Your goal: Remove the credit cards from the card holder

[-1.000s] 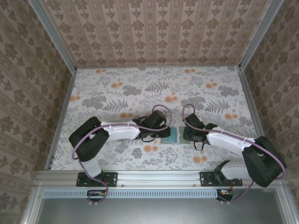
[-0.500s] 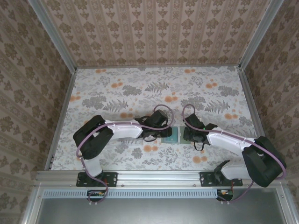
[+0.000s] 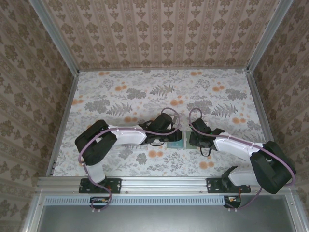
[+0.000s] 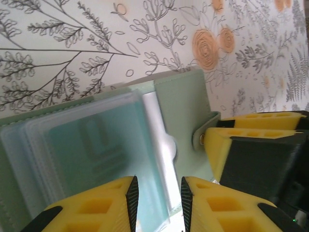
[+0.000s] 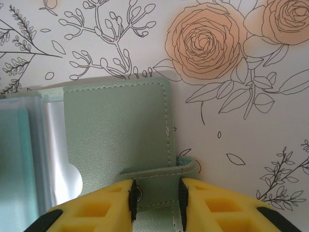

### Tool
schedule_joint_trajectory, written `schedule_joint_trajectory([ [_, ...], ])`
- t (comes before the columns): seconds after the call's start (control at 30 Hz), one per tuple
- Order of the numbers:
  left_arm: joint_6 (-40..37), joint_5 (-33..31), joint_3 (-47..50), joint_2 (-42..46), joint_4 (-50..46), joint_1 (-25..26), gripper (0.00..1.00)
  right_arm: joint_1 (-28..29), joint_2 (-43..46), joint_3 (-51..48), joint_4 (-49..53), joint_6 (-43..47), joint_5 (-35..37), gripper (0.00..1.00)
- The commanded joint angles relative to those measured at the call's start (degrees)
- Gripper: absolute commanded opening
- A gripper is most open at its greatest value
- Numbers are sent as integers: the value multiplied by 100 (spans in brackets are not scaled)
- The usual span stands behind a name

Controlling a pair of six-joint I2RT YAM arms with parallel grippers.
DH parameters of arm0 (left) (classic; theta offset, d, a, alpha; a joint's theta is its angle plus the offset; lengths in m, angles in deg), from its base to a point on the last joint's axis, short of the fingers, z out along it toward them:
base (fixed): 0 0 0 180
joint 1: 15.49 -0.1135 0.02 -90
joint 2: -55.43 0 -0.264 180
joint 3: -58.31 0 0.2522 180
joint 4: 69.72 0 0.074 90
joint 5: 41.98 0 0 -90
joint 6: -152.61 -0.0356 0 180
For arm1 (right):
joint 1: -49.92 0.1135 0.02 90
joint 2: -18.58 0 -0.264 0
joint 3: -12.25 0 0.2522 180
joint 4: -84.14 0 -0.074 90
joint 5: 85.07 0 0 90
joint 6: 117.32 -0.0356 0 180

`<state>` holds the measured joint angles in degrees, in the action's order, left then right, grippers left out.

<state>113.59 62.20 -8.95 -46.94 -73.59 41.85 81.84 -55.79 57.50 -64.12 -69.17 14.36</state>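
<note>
A sage-green card holder point(image 5: 116, 130) lies unfolded on a floral table point(image 3: 159, 92), between two robot arms. The right gripper point(image 5: 155, 195) sits at the holder's right edge, its yellow fingers pressed in on either side of the snap strap point(image 5: 159, 173), apparently clamping it to steady that flap. The left gripper point(image 4: 159, 200) hangs over the holder's middle, with a narrow gap between its fingers above the edge of the clear sleeves point(image 4: 153, 116) — whether it pinches a sleeve cannot be told. The teal credit cards point(image 4: 96, 145) sit inside those sleeves, in the holder's left half. The task looks barely begun — the holder is unfolded and steadied, but every visible card is yet to be drawn out.
</note>
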Motion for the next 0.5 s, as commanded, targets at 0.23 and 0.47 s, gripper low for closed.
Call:
schedule_joint_trajectory([
  [0.23,-53,-576,30,427,-714,14,33,-8,592,147,708,-56,235,44],
  [0.47,-53,-882,-110,380,-1266,16,33,-37,328,-30,410,-154,28,44],
])
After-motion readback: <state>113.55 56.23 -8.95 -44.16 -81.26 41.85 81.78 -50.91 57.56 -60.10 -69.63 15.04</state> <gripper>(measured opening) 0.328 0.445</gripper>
